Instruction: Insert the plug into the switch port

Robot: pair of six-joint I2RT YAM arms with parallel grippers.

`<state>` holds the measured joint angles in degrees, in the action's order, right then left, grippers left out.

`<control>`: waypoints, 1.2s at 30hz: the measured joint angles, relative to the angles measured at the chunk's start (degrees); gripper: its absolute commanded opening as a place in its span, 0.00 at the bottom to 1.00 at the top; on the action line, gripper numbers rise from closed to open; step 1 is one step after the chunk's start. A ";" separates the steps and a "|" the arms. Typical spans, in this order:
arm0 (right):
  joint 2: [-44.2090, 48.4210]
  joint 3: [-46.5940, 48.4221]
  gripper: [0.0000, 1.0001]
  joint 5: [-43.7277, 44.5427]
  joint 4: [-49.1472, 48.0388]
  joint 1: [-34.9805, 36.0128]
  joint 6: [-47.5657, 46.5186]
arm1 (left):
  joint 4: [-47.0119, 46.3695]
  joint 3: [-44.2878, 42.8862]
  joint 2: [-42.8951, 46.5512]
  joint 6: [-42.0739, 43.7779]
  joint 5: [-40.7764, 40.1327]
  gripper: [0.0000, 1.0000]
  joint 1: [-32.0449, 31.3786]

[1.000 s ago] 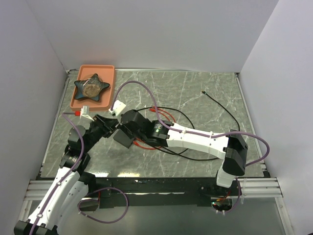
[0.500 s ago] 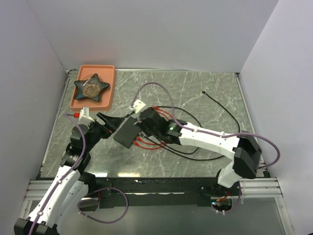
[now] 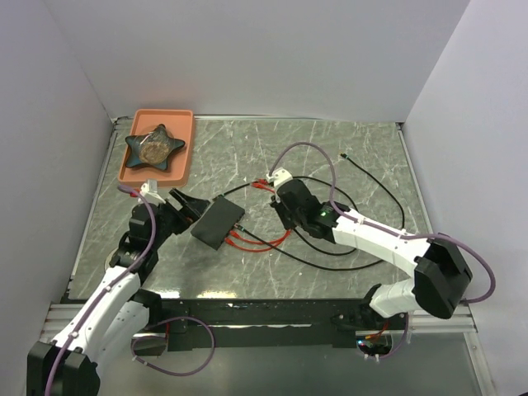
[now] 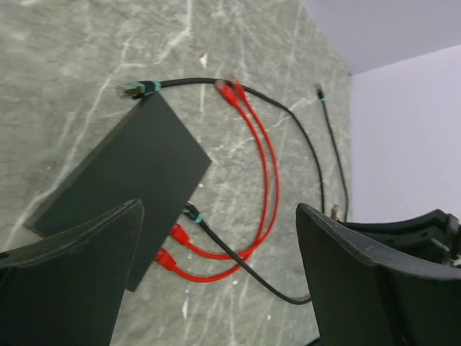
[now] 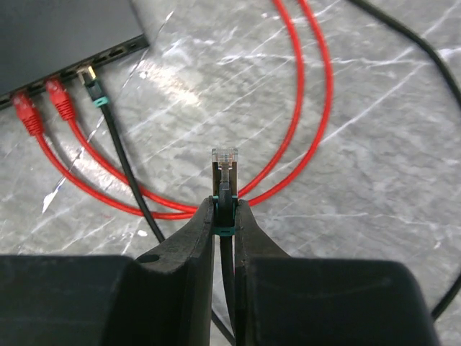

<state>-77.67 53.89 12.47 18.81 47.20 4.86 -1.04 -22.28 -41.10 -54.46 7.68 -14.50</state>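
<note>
The right gripper (image 5: 224,210) is seen almost closed, its two fingers (image 5: 189,249) pinched on the teal boot of the plug (image 5: 224,163). The clear tip of the plug stands out beyond the fingertips and is held above the marbled table (image 3: 363,165), well apart from the sockets. A thin dark cable is seen running back between the fingers.

The left gripper (image 3: 186,205) is spread wide, and nothing is held in it. It is placed just beside the left end of the switch (image 3: 216,221). In the left wrist view one finger overlaps the near part of the box, but it cannot be told whether the switch is touched.

The switch lies flat on the table, left of centre, between the two grippers. Its socket edge is turned toward the right gripper. Two red plugs (image 5: 27,109) are seated side by side in that edge, and a black cable with a teal boot (image 5: 93,81) is seated next to them. The red cables (image 5: 306,108) are looped across the table between the switch and the held plug.

A second teal-booted plug (image 4: 134,88) lies loose at the far corner of the switch. An orange tray (image 3: 183,157) with a dark star-shaped dish (image 3: 153,145) sits at the far left.
</note>
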 measured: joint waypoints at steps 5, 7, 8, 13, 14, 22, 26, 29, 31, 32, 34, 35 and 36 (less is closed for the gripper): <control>-3.69 1.29 0.00 -2.32 0.22 0.00 -0.20 | -0.17 0.20 -2.49 2.95 -2.08 0.93 0.00; -5.68 2.40 0.00 -3.41 0.28 0.00 -0.35 | -0.74 0.26 -3.63 4.33 -3.13 0.93 0.00; -6.78 3.15 0.00 -4.02 0.35 0.00 -0.46 | -1.57 0.42 -4.37 5.18 -3.67 0.93 0.02; -12.35 8.37 0.00 -7.02 1.16 0.00 -1.31 | -4.72 0.50 -9.73 7.58 -5.55 0.89 0.00; -13.35 9.46 0.00 -7.34 1.42 0.00 -1.36 | -5.27 0.46 -11.37 8.33 -5.86 0.89 0.02; -22.29 16.65 0.00 -9.60 3.15 0.02 -3.06 | -7.61 -2.82 -25.38 13.16 -6.47 0.85 0.02; -25.81 18.47 0.00 -10.69 4.61 0.07 -4.17 | -10.75 -3.98 -29.99 14.67 -6.01 0.84 0.02; -28.57 19.82 0.00 -11.41 5.16 0.07 -5.11 | -13.07 -4.26 -32.89 15.52 -5.31 0.84 0.02; -30.40 21.24 0.00 -12.39 6.16 0.07 -5.79 | -14.56 -4.42 -34.95 16.37 -4.37 0.83 0.02; -31.12 21.92 0.00 -12.66 6.56 0.09 -5.99 | -15.08 -4.44 -35.69 16.70 -4.00 0.83 0.02; -32.79 23.69 0.00 -13.22 7.04 0.33 -6.38 | -16.37 -4.44 -37.18 17.49 -3.02 0.83 0.02; -33.42 24.37 0.00 -13.44 7.23 0.39 -6.56 | -16.83 -4.44 -37.59 17.75 -2.71 0.83 0.02; -33.99 24.98 0.00 -13.62 7.48 0.44 -6.80 | -17.51 -4.44 -38.12 17.94 -2.27 0.83 0.02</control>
<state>-111.66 78.87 -1.15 26.28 47.64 -1.93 -18.55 -26.72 -79.22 -36.51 5.41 -14.48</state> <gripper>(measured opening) 0.166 0.833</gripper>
